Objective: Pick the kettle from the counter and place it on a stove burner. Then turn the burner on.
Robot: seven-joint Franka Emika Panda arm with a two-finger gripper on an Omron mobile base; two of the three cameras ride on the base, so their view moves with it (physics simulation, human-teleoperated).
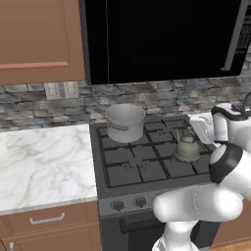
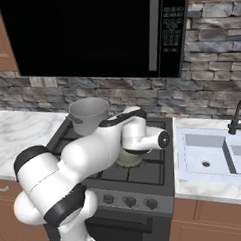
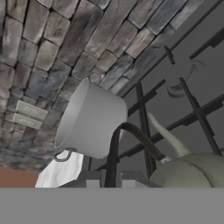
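claw point(image 3: 111, 177): clenched on kettle point(image 1: 188, 148) handle | kettle: on stove burner point(image 1: 182, 158) grate | pot point(image 1: 125, 122): back-left burner

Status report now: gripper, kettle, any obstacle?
Gripper shut on kettle handle. Kettle on right stove burner. Steel pot sits on rear burner, apart.

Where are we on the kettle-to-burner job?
Done: the kettle is off the counter, sitting on or just over a right-side stove burner. In hand: the gripper is shut on the kettle's wire handle. Left: let go, then turn that burner's knob; the front knobs look untouched.
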